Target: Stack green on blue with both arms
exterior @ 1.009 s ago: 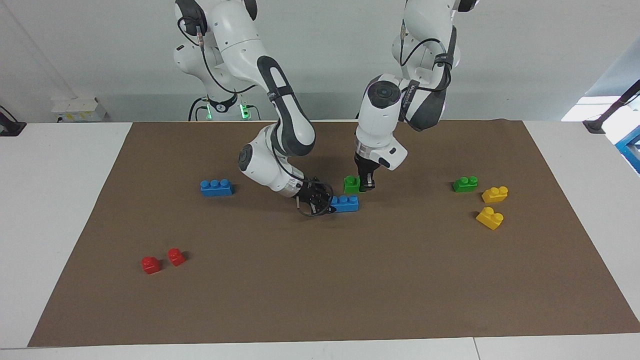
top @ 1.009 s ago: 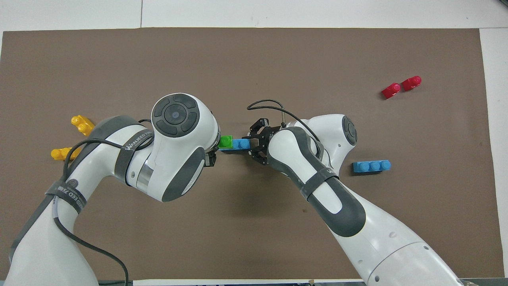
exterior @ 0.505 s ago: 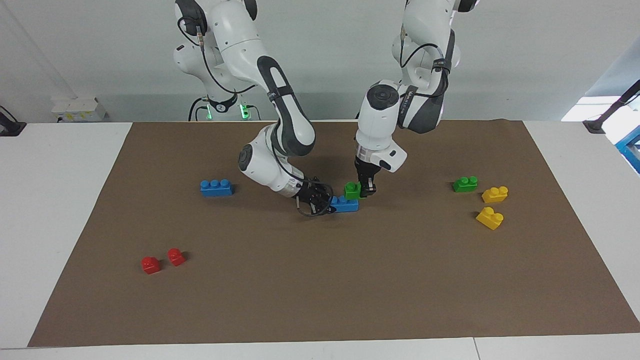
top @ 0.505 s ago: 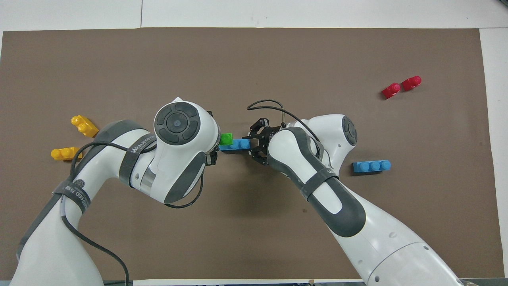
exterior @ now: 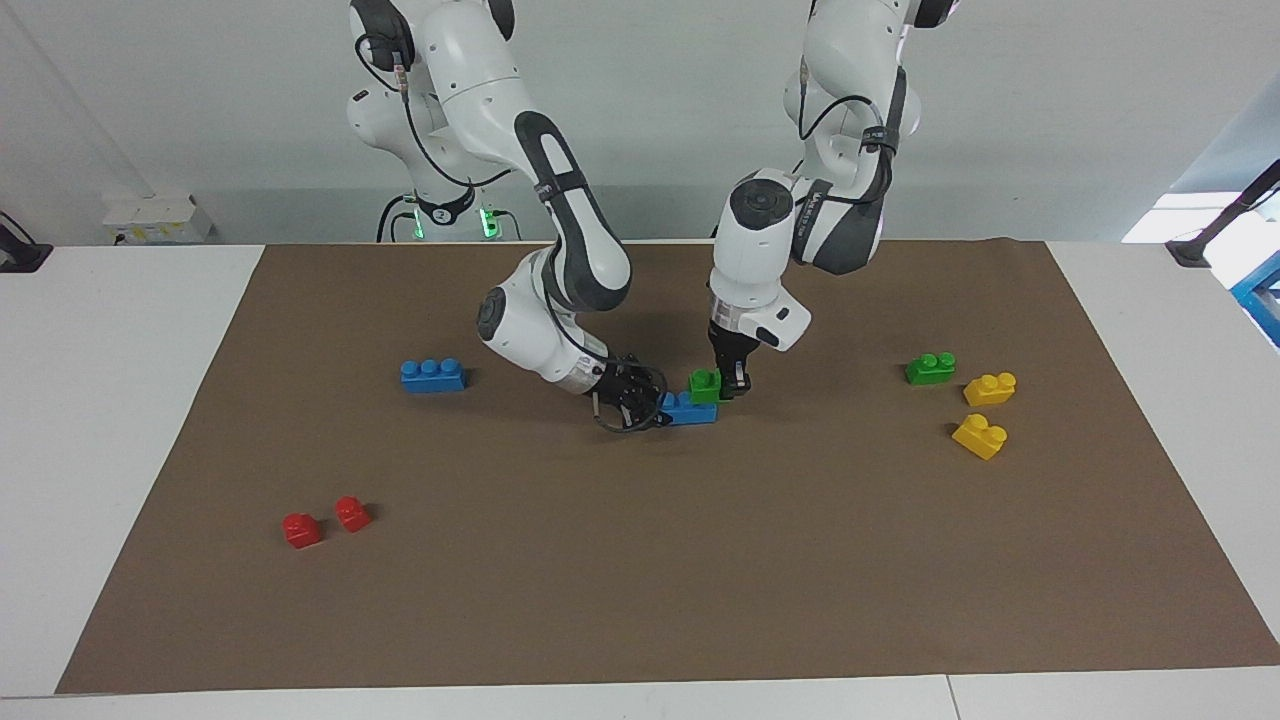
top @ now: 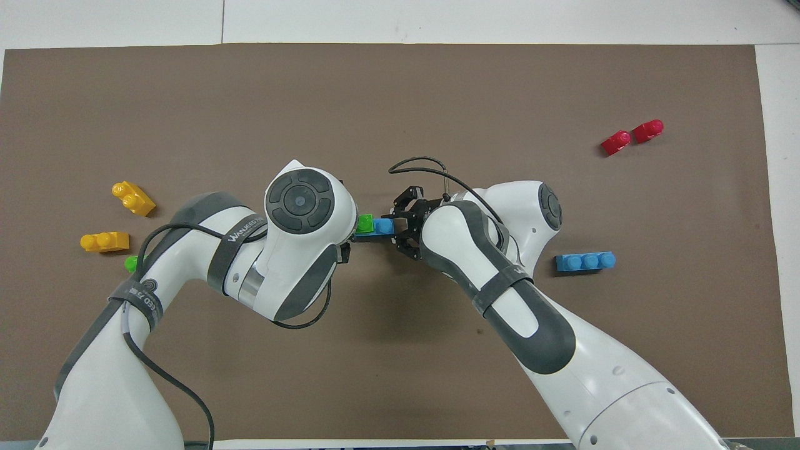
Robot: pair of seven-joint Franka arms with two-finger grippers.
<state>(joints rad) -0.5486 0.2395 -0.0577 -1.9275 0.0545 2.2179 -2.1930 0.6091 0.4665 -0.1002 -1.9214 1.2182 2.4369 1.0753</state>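
Lettering on the left arm's strap reads "WANJEED". Left tool (exterior: 733,385) grips the green brick (exterior: 704,385) atop the blue brick (exterior: 692,409), gripped by the right tool (exterior: 655,405); mid-bench, contact partly hidden.

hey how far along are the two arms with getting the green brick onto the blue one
Nearly done. The right gripper is shut on one end of the blue brick, steadying it on the mat. The left gripper is shut on the green brick, which sits on the blue brick's other end. Whether it is fully pressed down I cannot tell. Left: let go and pull both arms back.
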